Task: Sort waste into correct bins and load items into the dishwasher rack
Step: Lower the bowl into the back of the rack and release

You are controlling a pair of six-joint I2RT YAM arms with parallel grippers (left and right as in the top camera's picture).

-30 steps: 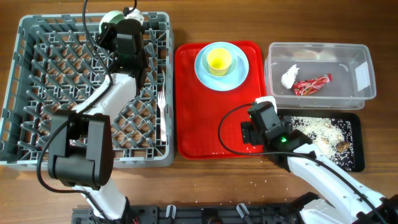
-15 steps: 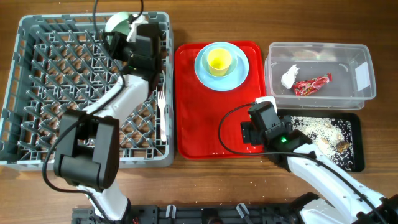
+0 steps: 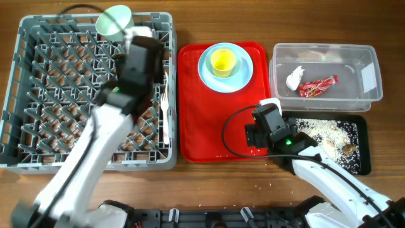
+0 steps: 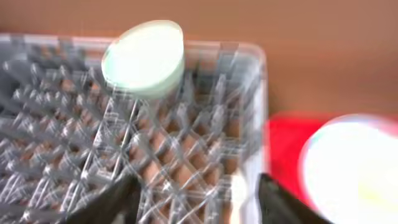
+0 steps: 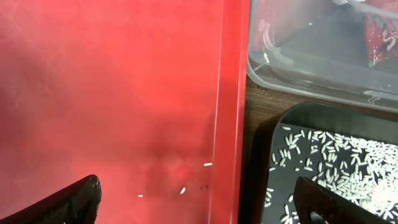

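A pale mint-green bowl stands on its edge among the pegs at the far side of the grey dishwasher rack. My left gripper hovers just right of the bowl, open and empty. A white fork lies in the rack's right side. The light-blue plate with the yellow cup on it sits on the red tray. My right gripper is open over that tray's right edge.
The clear tub holds a white tissue and a red wrapper. The black tray in front of it holds rice scraps. A few grains lie on the red tray.
My left gripper has opened, let go of the mint bowl and drawn back toward the near right. The bowl stays on edge in the rack. The right arm has not moved.
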